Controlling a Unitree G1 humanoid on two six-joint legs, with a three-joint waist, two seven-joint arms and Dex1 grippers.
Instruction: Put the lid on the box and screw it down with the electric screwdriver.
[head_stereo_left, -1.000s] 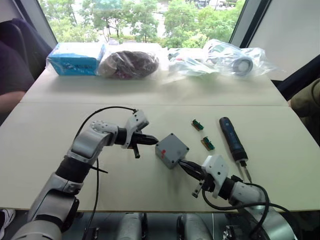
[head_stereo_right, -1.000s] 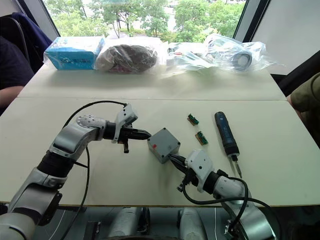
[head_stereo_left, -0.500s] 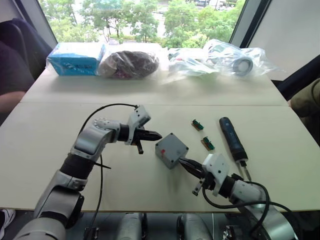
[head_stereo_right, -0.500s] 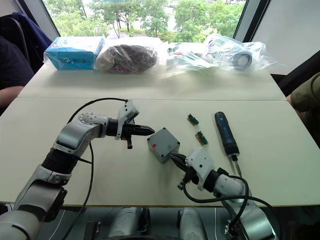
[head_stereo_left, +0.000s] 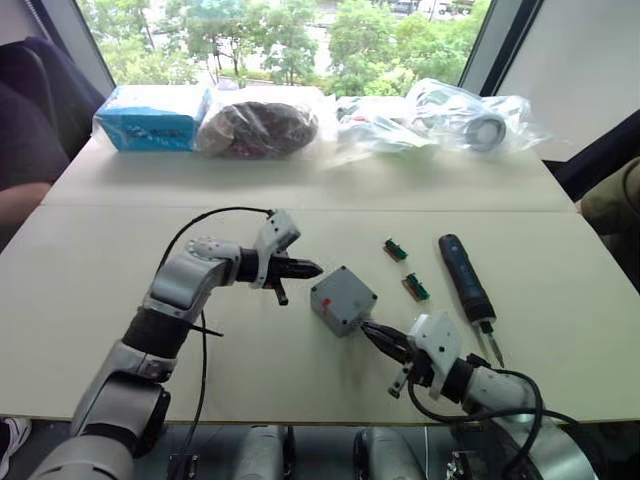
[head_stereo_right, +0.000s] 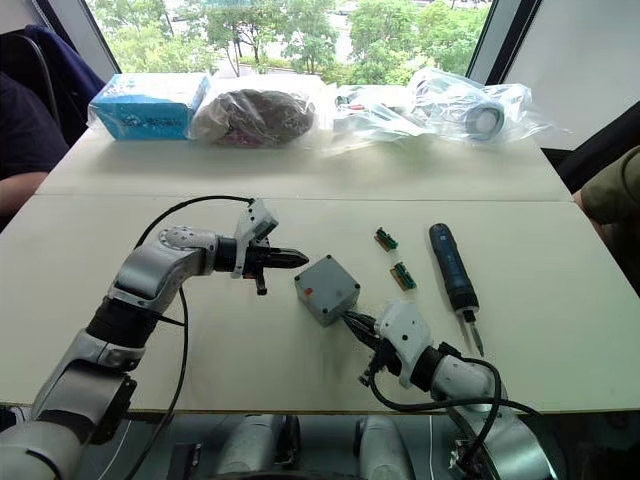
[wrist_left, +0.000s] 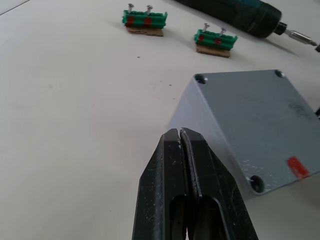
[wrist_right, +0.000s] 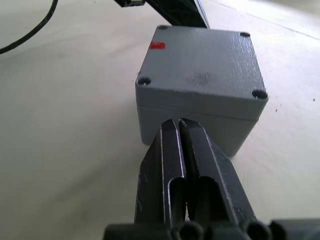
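The grey box (wrist_right: 186, 125) stands mid-table with the lid (wrist_right: 200, 70) sitting flat on top, a seam running between them. A red mark (wrist_right: 157, 46) shows near one lid corner. My left gripper (head_stereo_left: 316, 268) is shut, its tips just off the box's far-left side with a small gap, as in the left wrist view (wrist_left: 180, 134). My right gripper (head_stereo_left: 366, 328) is shut with nothing in it, and its tips (wrist_right: 179, 123) sit at the box's near wall. The dark blue electric screwdriver (head_stereo_left: 465, 277) lies flat to the right of the box, bit toward me.
Two small green connectors (head_stereo_left: 396, 249) (head_stereo_left: 416, 288) lie between the box and the screwdriver. Along the far table edge sit a blue packet (head_stereo_left: 152, 117) and several plastic bags (head_stereo_left: 262, 126). A person's arm (head_stereo_left: 22, 200) rests at the left edge.
My left gripper has shifted slightly up and away from the box's left side. The right arm has drawn back a little toward the near edge. The box has not moved.
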